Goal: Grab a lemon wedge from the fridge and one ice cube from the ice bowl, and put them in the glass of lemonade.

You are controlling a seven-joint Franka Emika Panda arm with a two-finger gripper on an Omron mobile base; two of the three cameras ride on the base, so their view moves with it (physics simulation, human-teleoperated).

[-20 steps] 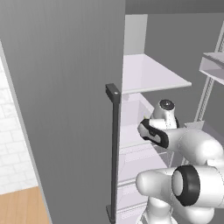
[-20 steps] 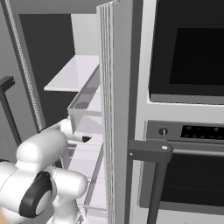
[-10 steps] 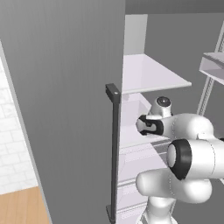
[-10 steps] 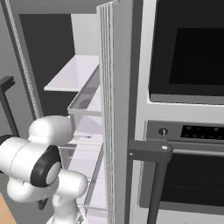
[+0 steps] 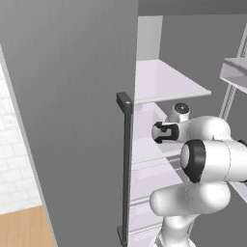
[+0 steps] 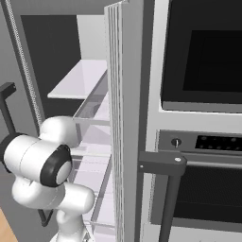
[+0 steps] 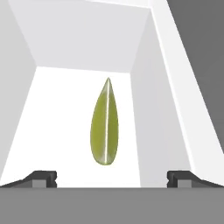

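Observation:
The fridge (image 5: 72, 96) stands with its doors swung open, and my arm reaches in under a white shelf (image 5: 166, 82). A yellow-green lemon wedge (image 7: 105, 127) lies on the white floor of a fridge compartment, its pointed end away from the hand. In the hand view my gripper (image 7: 111, 177) is open, a little short of the wedge, with its fingertips (image 7: 41, 177) wide to either side and nothing between them. The left base view has the gripper (image 5: 157, 132) just past the door's dark handle (image 5: 126, 164). The ice cube, ice bowl and glass of lemonade are out of view.
The compartment's white walls (image 7: 153, 109) close in on both sides of the wedge. A clear drawer (image 6: 94, 111) and the right door's edge (image 6: 118, 123) sit beside my arm (image 6: 42, 160). A built-in oven (image 6: 203, 61) stands right of the fridge.
The arm's elbow has lifted and folded over. The hand has moved a little deeper into the fridge, to the left in the left base view. The jaws stayed open.

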